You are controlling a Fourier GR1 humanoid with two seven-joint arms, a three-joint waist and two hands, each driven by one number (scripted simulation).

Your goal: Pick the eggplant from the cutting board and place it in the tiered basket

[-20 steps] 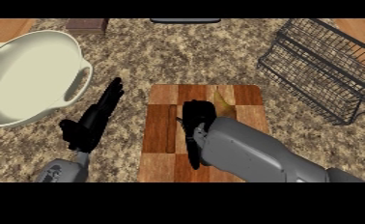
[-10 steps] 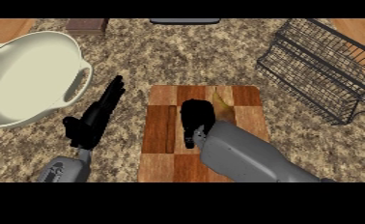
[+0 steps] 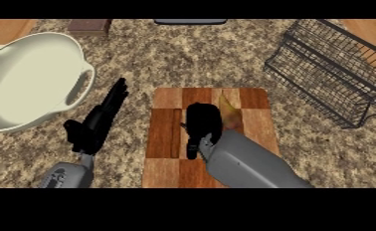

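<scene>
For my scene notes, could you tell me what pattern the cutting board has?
The cutting board is a checkered patchwork of light and dark brown wood blocks, seen in the head view.

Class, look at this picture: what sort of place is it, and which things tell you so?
Most likely a kitchen counter: a speckled stone-look countertop, a wooden cutting board, a black wire tiered basket and a large white bowl.

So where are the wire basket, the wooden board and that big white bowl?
wire basket (image 3: 323,70), head view, on its wire side.
wooden board (image 3: 165,120), head view, on a bare left part.
white bowl (image 3: 37,78), head view, on its inside.
</scene>
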